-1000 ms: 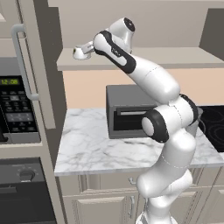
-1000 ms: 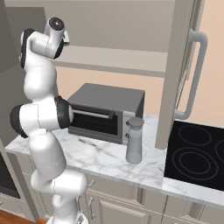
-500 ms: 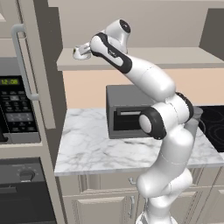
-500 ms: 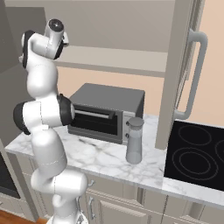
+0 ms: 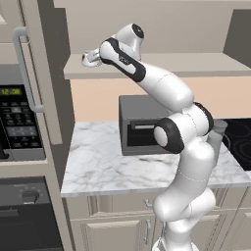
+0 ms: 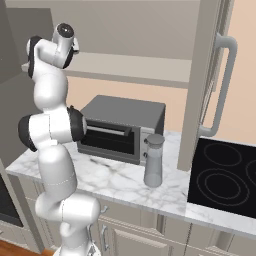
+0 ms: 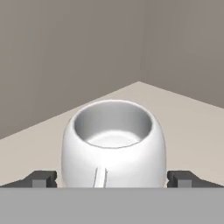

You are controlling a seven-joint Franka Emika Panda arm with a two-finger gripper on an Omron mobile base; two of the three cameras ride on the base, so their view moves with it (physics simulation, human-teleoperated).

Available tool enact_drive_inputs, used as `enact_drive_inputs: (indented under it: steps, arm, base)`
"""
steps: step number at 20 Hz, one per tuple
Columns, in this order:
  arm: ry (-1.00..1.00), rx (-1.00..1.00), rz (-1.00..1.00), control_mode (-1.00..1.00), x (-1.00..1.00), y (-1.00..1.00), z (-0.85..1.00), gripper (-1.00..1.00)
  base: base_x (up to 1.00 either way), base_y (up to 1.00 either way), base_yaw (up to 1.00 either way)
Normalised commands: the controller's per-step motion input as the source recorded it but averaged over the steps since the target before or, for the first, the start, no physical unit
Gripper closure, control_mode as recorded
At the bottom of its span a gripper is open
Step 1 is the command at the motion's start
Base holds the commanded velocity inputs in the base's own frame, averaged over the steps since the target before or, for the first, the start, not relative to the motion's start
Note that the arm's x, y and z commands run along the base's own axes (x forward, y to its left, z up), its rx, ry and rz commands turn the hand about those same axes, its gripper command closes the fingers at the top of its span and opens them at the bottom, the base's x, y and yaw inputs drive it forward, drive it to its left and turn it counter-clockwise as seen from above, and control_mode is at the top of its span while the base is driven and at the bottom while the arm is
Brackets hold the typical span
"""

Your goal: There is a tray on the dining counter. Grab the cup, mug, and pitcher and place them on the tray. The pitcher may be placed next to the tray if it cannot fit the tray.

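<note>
A squat white mug (image 7: 113, 140) stands upright on a beige shelf (image 7: 183, 118), right in front of the hand. My gripper (image 7: 113, 178) is open, one fingertip (image 7: 41, 178) on each side of the mug's base and apart from it. In the left base view the gripper (image 5: 89, 58) is raised to the high shelf (image 5: 196, 63). The tall grey pitcher (image 6: 154, 167) stands on the marble counter beside the toaster oven, and its top edge (image 5: 219, 128) peeks out behind the arm. The tray, the dining counter and the cup are out of view.
A grey toaster oven (image 6: 122, 127) sits on the marble counter (image 5: 103, 162) under the shelf. A black cooktop (image 6: 222, 175) lies to the right. A tall cabinet with a long handle (image 6: 220, 85) stands beside it, and a built-in microwave (image 5: 19, 117) is at the left.
The arm has shifted slightly at the shelf, with the hand staying near the same spot. The jaws have stayed open.
</note>
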Motion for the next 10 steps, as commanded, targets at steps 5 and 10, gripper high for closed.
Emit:
enact_drive_inputs:
  steps: [5, 10]
  arm:
    - [0.00, 0.00, 0.01, -1.00, 0.06, 0.02, 0.00, 1.00]
    - [0.00, 0.00, 0.00, -1.00, 0.00, 0.00, 0.00, 1.00]
  base:
    - [0.00, 0.00, 0.00]
    - [0.00, 0.00, 0.00]
